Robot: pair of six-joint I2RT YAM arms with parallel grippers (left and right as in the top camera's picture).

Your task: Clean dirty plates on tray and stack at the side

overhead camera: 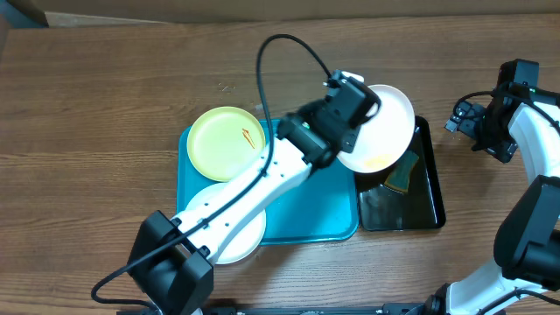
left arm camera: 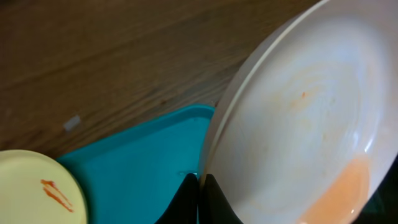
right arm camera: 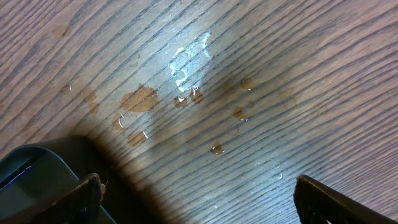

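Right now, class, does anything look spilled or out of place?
Yes: water drops lie spilled on the wooden table. Orange-tinted liquid also pools at the low edge of the tilted white plate.

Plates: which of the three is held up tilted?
The white plate over the black tub, clamped in the left gripper's jaws; the yellow-green plate and other white plate lie flat.

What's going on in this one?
The left gripper is shut on the rim of a white plate, holding it tilted over the black tub, orange water pooled at its low edge. A yellow-green plate with an orange smear lies on the turquoise tray; a second white plate sits at the tray's near corner. The right gripper hangs open over the wet table.
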